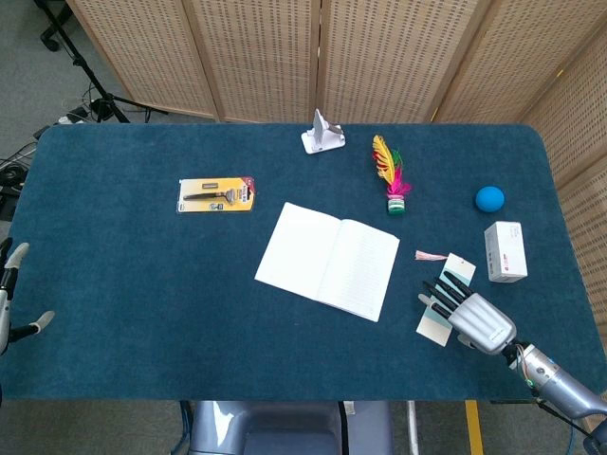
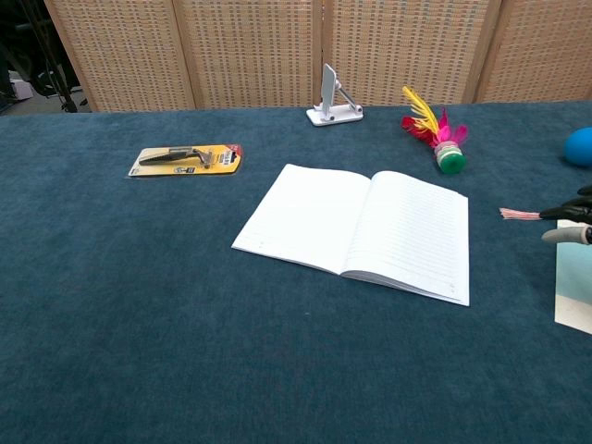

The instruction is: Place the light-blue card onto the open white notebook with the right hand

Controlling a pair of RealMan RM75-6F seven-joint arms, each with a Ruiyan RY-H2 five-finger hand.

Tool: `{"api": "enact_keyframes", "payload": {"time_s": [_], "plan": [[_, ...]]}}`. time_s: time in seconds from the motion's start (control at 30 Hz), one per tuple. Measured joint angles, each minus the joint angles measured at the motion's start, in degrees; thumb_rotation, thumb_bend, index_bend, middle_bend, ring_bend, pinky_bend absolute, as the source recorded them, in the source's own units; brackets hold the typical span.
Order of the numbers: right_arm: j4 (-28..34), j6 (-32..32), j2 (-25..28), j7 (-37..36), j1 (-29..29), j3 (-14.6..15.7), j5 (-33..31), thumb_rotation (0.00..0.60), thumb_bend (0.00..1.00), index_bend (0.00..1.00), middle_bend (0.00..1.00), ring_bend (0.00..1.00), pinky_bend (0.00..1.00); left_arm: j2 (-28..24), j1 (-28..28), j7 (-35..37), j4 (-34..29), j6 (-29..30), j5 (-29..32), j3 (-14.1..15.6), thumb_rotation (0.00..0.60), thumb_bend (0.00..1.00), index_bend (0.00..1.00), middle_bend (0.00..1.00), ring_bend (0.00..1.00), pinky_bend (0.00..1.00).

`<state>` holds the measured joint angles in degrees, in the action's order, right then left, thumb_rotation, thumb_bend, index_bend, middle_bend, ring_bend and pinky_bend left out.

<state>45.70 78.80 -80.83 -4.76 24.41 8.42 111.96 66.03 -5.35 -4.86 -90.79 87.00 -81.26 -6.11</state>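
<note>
From overhead: light-blue card (image 1: 444,301) flat on the blue table (image 1: 142,313) at the near right, under the dark fingertips (image 1: 446,295) of the right hand (image 1: 473,316), long axis running from near edge up toward the far right, pink tassel (image 1: 430,255) trailing off its far end; open white notebook (image 1: 328,259) just to the left and slightly farther off, so the coming carry looks leftward and a touch away. Right hand palm-down, fingers spread and laid over the card, apparently touching, grip not yet closed as far as can be told. Left hand (image 1: 13,294) at the far left edge, well apart, fingers apart, holding nothing.

From chest level: card (image 2: 575,287) cut off by the right edge, right of the notebook (image 2: 361,227); only dark fingertips (image 2: 573,215) of the right hand showing above it, near the tassel (image 2: 518,215); contact not clear here
</note>
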Motion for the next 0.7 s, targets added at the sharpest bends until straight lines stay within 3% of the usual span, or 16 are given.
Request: {"api": "enact_keyframes", "payload": {"time_s": [0.4, 0.7], "plan": [[-8.18, 0.64, -2.51, -0.13, 1.86, 1.60, 0.40, 0.600, 0.00, 0.00, 0.00, 0.00, 0.00, 0.19, -0.10, -0.25, 0.11, -0.22, 0.03, 0.09, 0.600, 0.00, 0.00, 0.00, 0.00, 0.00], [-10.31, 2.19, -2.46, -0.13, 3.40, 3.36, 1.93, 0.600, 0.00, 0.04, 0.00, 0.00, 0.00, 0.26, -0.23, -0.44, 0.15, -0.60, 0.29, 0.10, 0.600, 0.00, 0.00, 0.00, 0.00, 0.00]]}}
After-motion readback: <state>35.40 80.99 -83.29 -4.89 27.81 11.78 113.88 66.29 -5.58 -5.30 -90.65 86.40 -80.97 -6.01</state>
